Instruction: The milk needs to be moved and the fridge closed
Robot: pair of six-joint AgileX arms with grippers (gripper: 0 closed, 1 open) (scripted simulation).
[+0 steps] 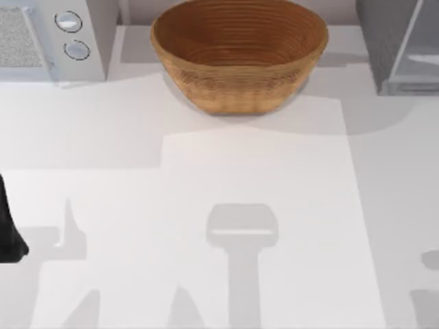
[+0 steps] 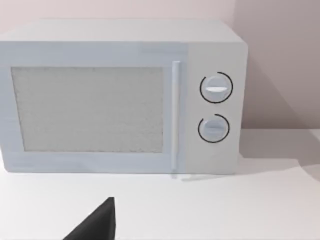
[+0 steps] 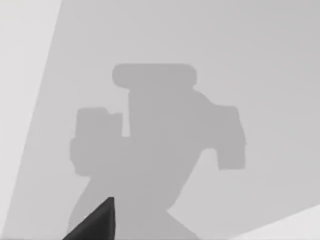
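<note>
White tabletop (image 1: 103, 137) ran across the whole top view, crossed by soft grey shadows of our arms, with a paler rectangle of light down the middle. Behind it, in the left wrist view, stood a plain pale pinkish wall (image 2: 280, 60).

At the far right corner of the table we saw the fridge (image 1: 381, 41). It stood upright, its long axis vertical. Its dark-grey speckled side faced the wicker bowl (image 1: 239, 58), and its pale-framed glassy door (image 1: 418, 48) lay toward the right edge of the view. The frame was cut off there, so we could not tell whether the door was ajar or closed.

The bowl sat at the far middle, well apart from the fridge. A light-grey microwave (image 1: 51, 38) with two round knobs (image 2: 216, 88) stood at the far left corner, its door closed and its front facing our left wrist camera.

Our left arm (image 1: 8, 229) hung at the left edge of the table, and a dark wedge of our left gripper (image 2: 95, 224) pointed toward the microwave. Our right gripper (image 3: 95, 222) hung above bare table, over its own shadow. We could not tell whether either pincer was spread or pressed together.
</note>
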